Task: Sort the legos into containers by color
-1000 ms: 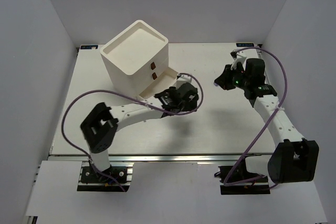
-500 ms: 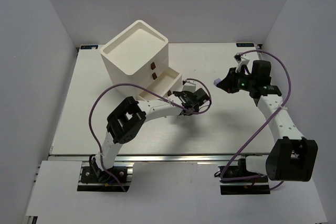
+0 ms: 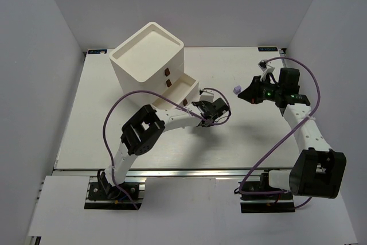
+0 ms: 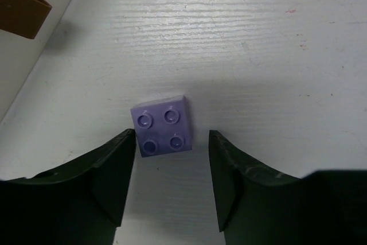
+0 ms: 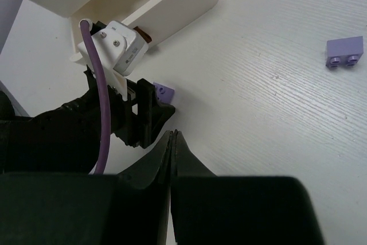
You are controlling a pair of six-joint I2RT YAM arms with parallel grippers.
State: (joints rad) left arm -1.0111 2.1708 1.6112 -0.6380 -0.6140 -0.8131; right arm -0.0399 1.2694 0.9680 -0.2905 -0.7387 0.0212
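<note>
A pale purple four-stud lego (image 4: 162,125) lies flat on the table just ahead of my left gripper (image 4: 171,142). That gripper is open, with one finger on each side of the brick's near edge and neither pressing it. The right wrist view shows the same brick (image 5: 163,91) at the left gripper's (image 3: 215,113) tip. A second pale purple lego (image 3: 236,89) lies alone on the table, just left of my right gripper (image 3: 248,94). My right gripper (image 5: 174,136) is shut on nothing. The white cabinet (image 3: 148,61) has its bottom drawer (image 3: 182,87) pulled out.
A red-brown drawer handle (image 4: 20,10) shows at the upper left of the left wrist view, well away from the brick. The left arm's purple cable (image 3: 166,100) loops over the table in front of the cabinet. The cell's white walls close in the table on three sides.
My left gripper has moved down to the table, and its jaws have narrowed. My right gripper has stayed shut and drawn back slightly; the purple brick stays put.
</note>
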